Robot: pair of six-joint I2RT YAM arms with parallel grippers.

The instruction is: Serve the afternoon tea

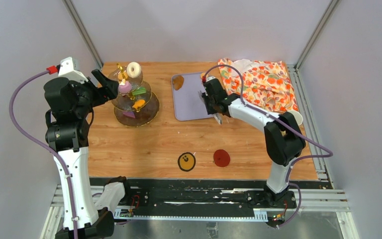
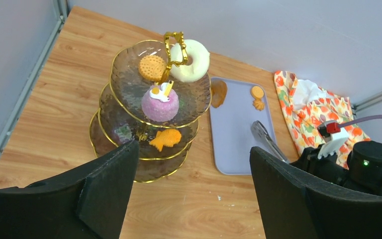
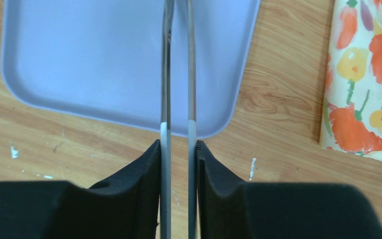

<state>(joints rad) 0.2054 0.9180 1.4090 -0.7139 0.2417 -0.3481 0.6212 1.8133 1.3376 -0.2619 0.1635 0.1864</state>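
Pinching slim metal tongs [image 3: 165, 99], the right hand [image 3: 178, 147] hangs over the lilac rectangular tray [image 3: 79, 59], whose small orange toy biscuits [image 2: 256, 92] look light and stiff: nip them edgewise. The left hand [image 2: 191, 152] hangs spread near the three-tier glass stand [image 2: 129, 92].

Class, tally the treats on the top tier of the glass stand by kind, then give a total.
Round orange biscuit: 1
White donut: 1
Pink cupcake: 1
Total: 3
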